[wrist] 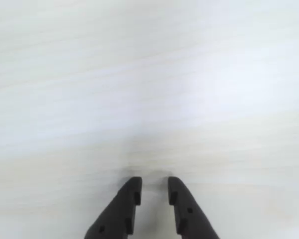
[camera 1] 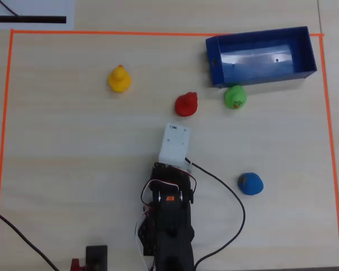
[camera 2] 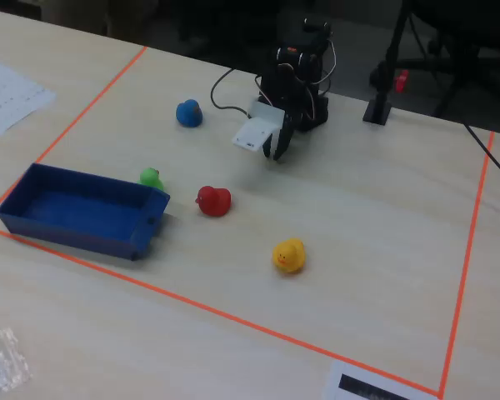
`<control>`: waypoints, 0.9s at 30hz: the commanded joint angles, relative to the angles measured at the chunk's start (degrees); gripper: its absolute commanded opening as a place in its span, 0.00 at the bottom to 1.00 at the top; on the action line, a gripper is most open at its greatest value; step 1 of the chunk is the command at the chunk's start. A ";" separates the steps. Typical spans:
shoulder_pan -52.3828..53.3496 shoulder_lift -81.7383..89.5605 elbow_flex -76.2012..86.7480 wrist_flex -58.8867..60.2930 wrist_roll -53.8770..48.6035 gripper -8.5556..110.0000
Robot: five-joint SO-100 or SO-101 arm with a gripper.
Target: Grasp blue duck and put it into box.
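Note:
The blue duck (camera 1: 251,183) (camera 2: 188,112) sits on the pale wooden table, to the right of the arm in the overhead view. The box (camera 1: 265,78) (camera 2: 75,233), a dark-blue bin with nothing in it, stands at the top right of the overhead view. My gripper (wrist: 154,183) (camera 2: 275,152) hangs just above bare table with a narrow gap between its dark fingers and nothing in it. From overhead it is hidden under the white wrist housing (camera 1: 174,144). The wrist view shows only table.
A green duck (camera 1: 235,96) rests against the box's near wall. A red duck (camera 1: 186,104) lies just ahead of the arm and a yellow duck (camera 1: 119,79) farther left. Orange tape (camera 1: 158,33) frames the work area. A black cable (camera 1: 237,217) loops beside the arm's base.

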 commanded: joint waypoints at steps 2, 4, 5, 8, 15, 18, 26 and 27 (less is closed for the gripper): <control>0.44 -0.53 -0.26 1.23 0.26 0.07; 0.44 -0.53 -0.26 1.23 0.44 0.07; 0.44 -0.53 -0.26 1.23 0.44 0.07; 0.44 -0.53 -0.26 1.23 0.53 0.07; 3.69 -0.70 -0.97 -3.96 -0.18 0.16; 10.90 -11.34 -8.96 -11.16 -2.90 0.22; 33.49 -44.30 -40.96 -23.03 -6.50 0.36; 36.12 -47.29 -43.86 -24.43 -7.12 0.37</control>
